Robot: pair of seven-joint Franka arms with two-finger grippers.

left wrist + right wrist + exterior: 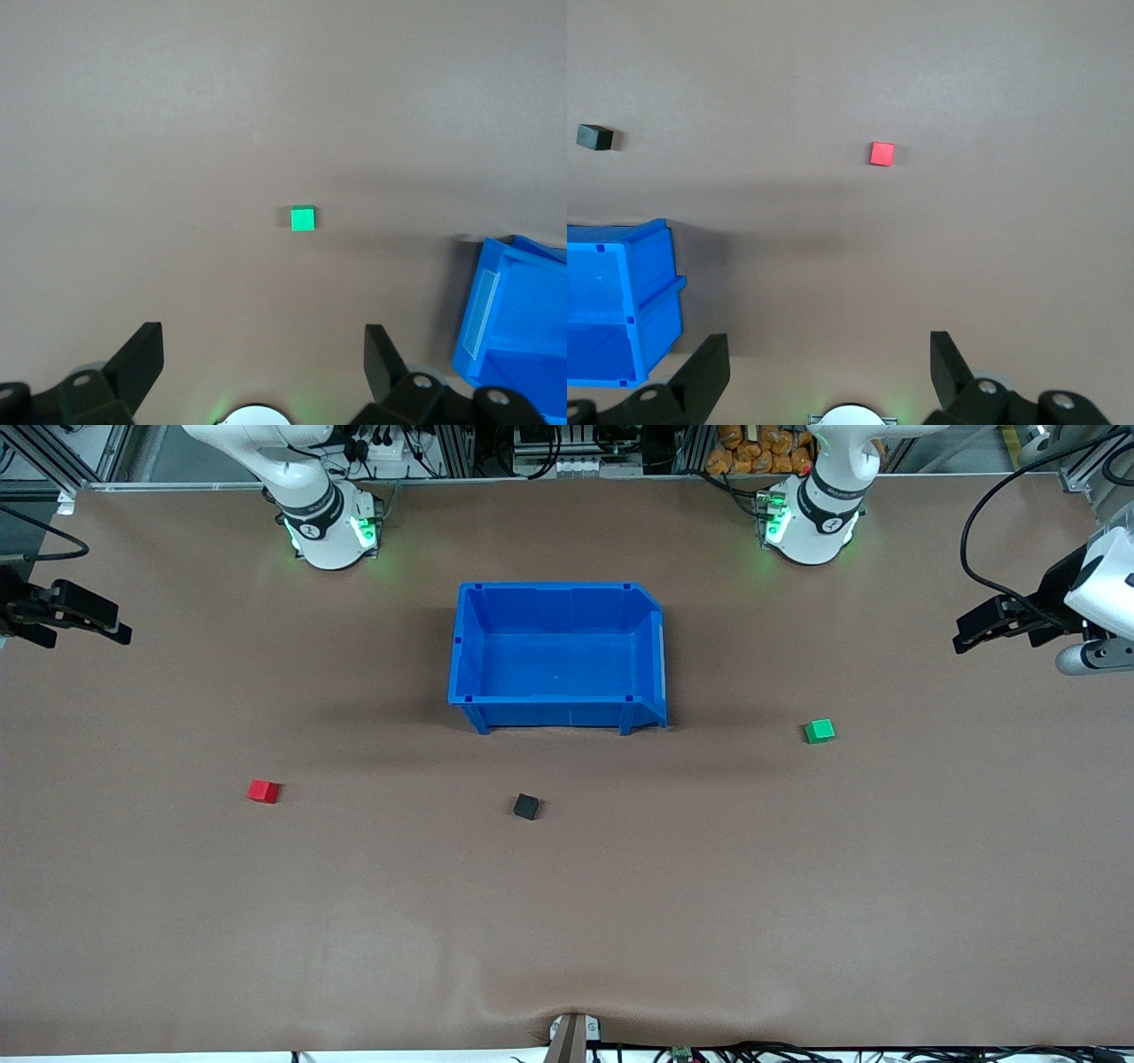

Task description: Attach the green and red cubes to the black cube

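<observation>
The left gripper (964, 636) hangs in the air over the edge of the table (567, 921) at the left arm's end, its fingers (142, 359) spread wide with nothing between them. The green cube (820, 731) sits on the bare table surface well apart from that gripper, nearer to the front camera than the blue bin (558, 713) and toward the left arm's end of the table; in the left wrist view the green cube (302, 218) lies out ahead of the open fingertips, roughly centred between them, with a corner of the bin (514, 328) to one side. The right gripper (106, 624) hangs over the table edge at the right arm's end, fingers (948, 359) likewise spread and empty (both arms wait out at the table's ends). The red cube (263, 791) rests on the table toward the right arm's end, well apart from the right gripper and nearer to the front camera than the bin. The black cube (526, 806) lies between the two coloured cubes, near the middle of the table, a little nearer to the front camera than the bin's front wall and touching neither cube. In the right wrist view the red cube (881, 153) lies ahead of the open fingers, the black cube (594, 136) off to one side of it.
</observation>
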